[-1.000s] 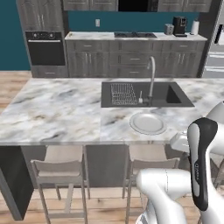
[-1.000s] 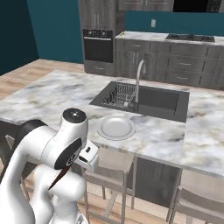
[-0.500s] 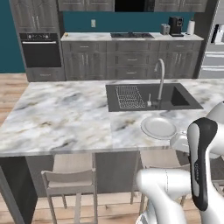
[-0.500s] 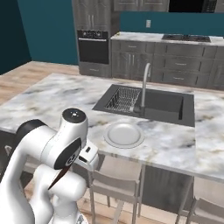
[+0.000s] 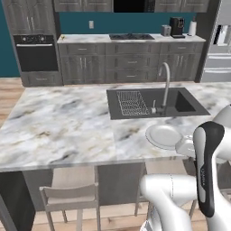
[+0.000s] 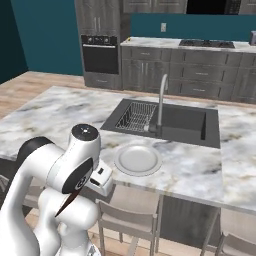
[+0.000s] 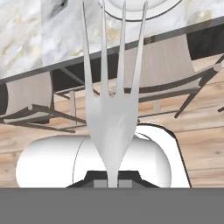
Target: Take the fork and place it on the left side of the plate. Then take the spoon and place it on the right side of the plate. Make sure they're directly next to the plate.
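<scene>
hand view: the fork point(image 7: 113, 109) stands tines-up, close to the lens, its neck clamped in the gripper point(image 7: 113, 183), with the plate's point(image 7: 141, 9) rim at the top edge; both base views show the plate point(image 5: 163, 136) on the counter point(image 5: 67, 126) just before the sink point(image 6: 165, 121)

Base views flank arm, share plate point(image 5: 163, 136) — hand view close behind fork point(image 7: 113, 109).

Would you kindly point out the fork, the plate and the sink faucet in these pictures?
fork point(image 7: 113, 113): hand view, silver head just below the tines.
plate point(image 6: 138, 159): right base view, flat centre.
sink faucet point(image 5: 166, 88): left base view, upright part of the curved neck.
</scene>
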